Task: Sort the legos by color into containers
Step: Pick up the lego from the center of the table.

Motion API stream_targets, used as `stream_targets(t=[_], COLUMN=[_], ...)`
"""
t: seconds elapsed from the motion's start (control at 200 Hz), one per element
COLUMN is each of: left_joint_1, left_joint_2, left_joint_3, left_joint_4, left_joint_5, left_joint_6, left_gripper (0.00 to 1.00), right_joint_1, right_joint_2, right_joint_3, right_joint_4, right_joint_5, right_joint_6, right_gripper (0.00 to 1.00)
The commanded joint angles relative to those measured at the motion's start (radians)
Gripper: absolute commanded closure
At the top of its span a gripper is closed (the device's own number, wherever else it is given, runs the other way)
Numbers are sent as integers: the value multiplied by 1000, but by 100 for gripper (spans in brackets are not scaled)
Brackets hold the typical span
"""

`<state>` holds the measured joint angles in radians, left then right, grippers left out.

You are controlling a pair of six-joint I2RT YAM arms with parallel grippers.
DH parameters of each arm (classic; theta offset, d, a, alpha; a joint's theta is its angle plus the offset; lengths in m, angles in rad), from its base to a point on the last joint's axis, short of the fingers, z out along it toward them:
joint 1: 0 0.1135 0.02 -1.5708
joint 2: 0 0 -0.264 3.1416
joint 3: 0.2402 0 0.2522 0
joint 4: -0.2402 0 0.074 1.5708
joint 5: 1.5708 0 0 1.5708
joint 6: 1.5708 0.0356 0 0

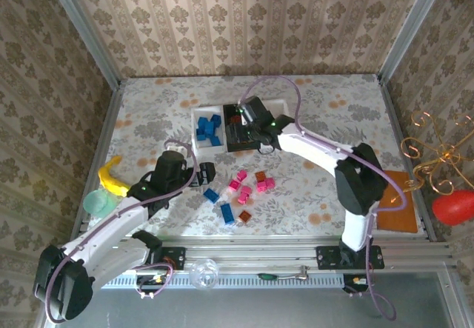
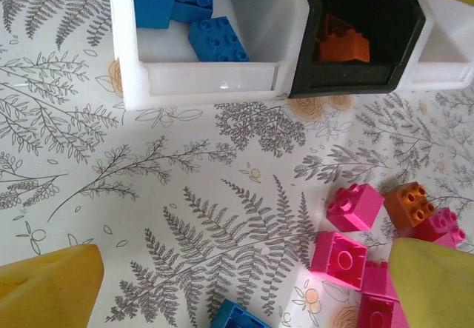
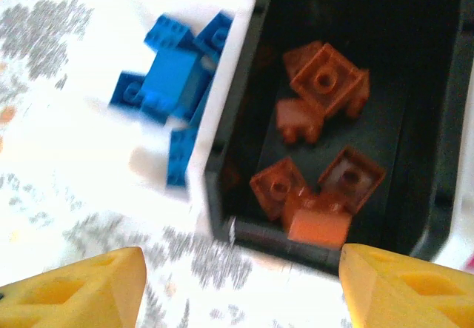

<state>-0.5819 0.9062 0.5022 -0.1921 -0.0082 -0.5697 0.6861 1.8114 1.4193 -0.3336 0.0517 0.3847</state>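
Note:
The containers stand in a row at mid-table: a white tray [image 1: 197, 113] of blue legos [image 1: 209, 128], a black tray [image 1: 238, 143] and a white tray [image 2: 444, 65]. My right gripper [image 1: 255, 132] hovers over the black tray [image 3: 244, 158], open [image 3: 241, 291], nothing between its fingers; several orange-brown legos [image 3: 326, 80] lie below. My left gripper [image 1: 204, 172] is open [image 2: 244, 287] low over the table. Before it lie loose pink legos [image 2: 354, 206], an orange one [image 2: 409, 203] and a blue one [image 2: 237, 317]. More loose legos [image 1: 227, 212] lie scattered on the table.
A yellow banana toy [image 1: 112, 176] and a pale green cup [image 1: 96, 202] sit at the left edge. An orange-brown mat [image 1: 392, 209] lies at the right, by a gold wire stand [image 1: 437, 158] and a red object [image 1: 453, 208].

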Motion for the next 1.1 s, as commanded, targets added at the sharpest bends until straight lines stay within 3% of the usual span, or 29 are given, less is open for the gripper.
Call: stream_targets(t=[0.0, 0.23, 0.425, 0.89, 1.095], left_joint_1=[-4, -4, -4, -1, -1], left_joint_2=[14, 41, 45, 45, 51], left_joint_3=[-20, -40, -44, -24, -20], left_joint_4=[8, 29, 26, 4, 3], left_joint_5=[-7, -3, 1, 2, 7], left_joint_6=[-18, -27, -30, -25, -21], left_gripper=[0, 0, 0, 0, 0], right_joint_1=[59, 153, 160, 138, 131], right_joint_2=[-59, -43, 14, 94, 66], right_joint_3=[-126, -255, -261, -235, -249], right_joint_4=[2, 6, 14, 25, 58], right_joint_5=[24, 59, 74, 85, 66], right_joint_6=[-7, 1, 6, -3, -13], right_gripper=[29, 28, 30, 52, 66])
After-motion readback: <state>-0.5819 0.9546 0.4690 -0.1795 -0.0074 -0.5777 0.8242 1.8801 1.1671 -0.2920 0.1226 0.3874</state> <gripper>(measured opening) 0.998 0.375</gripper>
